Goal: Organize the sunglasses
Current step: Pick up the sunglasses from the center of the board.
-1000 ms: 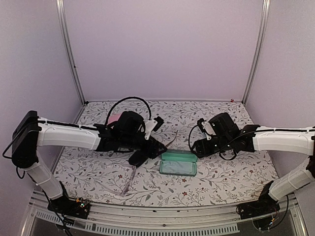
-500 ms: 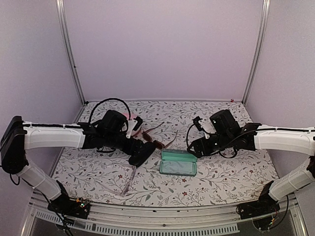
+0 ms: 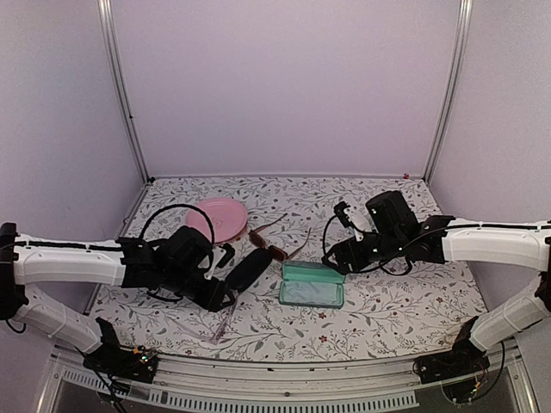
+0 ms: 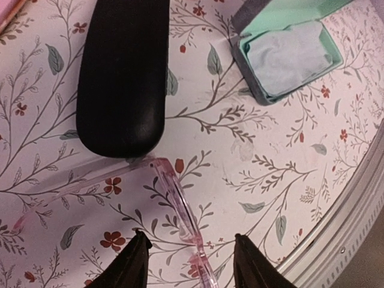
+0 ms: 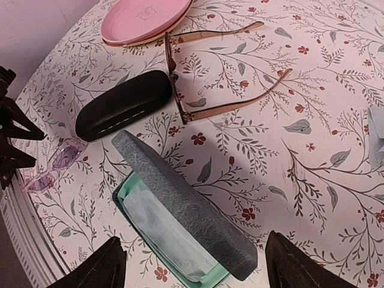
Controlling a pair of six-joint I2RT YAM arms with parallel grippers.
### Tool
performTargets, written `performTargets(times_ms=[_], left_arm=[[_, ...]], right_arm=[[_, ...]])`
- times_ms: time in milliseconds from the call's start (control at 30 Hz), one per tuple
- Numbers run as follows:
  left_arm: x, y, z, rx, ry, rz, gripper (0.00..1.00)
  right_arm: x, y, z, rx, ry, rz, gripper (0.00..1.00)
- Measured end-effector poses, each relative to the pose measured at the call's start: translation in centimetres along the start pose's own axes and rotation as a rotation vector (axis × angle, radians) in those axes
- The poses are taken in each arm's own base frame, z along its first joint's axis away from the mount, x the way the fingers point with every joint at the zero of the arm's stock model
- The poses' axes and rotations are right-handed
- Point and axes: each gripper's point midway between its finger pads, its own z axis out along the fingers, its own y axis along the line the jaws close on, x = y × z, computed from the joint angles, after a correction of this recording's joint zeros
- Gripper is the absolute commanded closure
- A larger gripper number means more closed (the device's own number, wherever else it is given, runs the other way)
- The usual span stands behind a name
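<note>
Your left fingers [image 4: 135,264] stand spread astride the pale sunglasses [image 4: 174,192], near-left of the open teal case [image 4: 288,57], probably lining up a pinch. Your right fingers [image 5: 96,267] hang released and empty by that case. The brown sunglasses [image 5: 174,78] lie unfolded just behind it.

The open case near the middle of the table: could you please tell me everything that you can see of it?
The case is a rectangular hard box, lying open and flat on the flowered table. Its lid is grey and textured outside and stands raised along the hinge side. The inside is mint green. A pale, crumpled cloth lies in the tray, which holds nothing else. In the top view it sits just right of the black case, apart from it.
</note>
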Motion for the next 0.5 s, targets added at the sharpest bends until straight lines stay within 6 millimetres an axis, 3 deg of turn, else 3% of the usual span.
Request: performTargets(times_ms=[500], left_arm=[[4.1,-0.5,2.3,0.024,0.175,-0.017,0.72]], right_arm=[[-0.5,0.6,0.1,-0.030,-0.018,-0.004,0.18]])
